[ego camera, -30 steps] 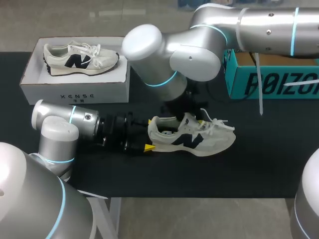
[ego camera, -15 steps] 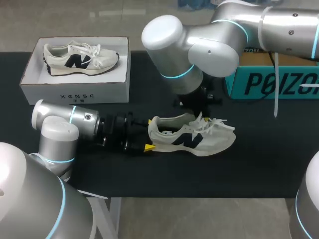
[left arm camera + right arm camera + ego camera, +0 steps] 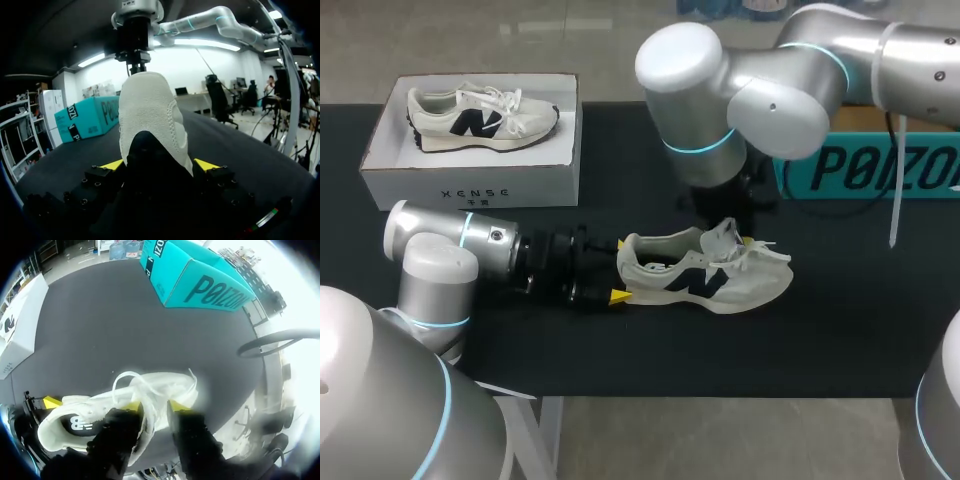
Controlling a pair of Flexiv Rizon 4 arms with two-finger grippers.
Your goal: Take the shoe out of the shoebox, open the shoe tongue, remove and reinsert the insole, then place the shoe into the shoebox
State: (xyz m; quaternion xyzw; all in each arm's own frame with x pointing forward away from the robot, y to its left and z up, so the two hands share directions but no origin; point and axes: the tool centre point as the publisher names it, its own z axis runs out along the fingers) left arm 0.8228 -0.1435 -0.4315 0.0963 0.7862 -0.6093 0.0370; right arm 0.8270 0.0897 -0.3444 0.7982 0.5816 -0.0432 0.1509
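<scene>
Head view: we've got the left gripper (image 3: 620, 270) clamped on the heel of the shoe (image 3: 710, 283), fingers either side, to steady it while the right gripper (image 3: 739, 238) has its fingers apart around the tongue (image 3: 722, 237) to open it up.

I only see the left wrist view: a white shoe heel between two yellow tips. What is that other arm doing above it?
Observer: The right gripper has its fingers apart around the tongue of the shoe, and the tongue stands lifted.
Operator: Is there another shoe anywhere?
Observer: Yes, a second shoe lies in the white shoebox at the table's far left corner.
Operator: And the laces?
Observer: The laces are loose, spilling toward the toe.
</scene>
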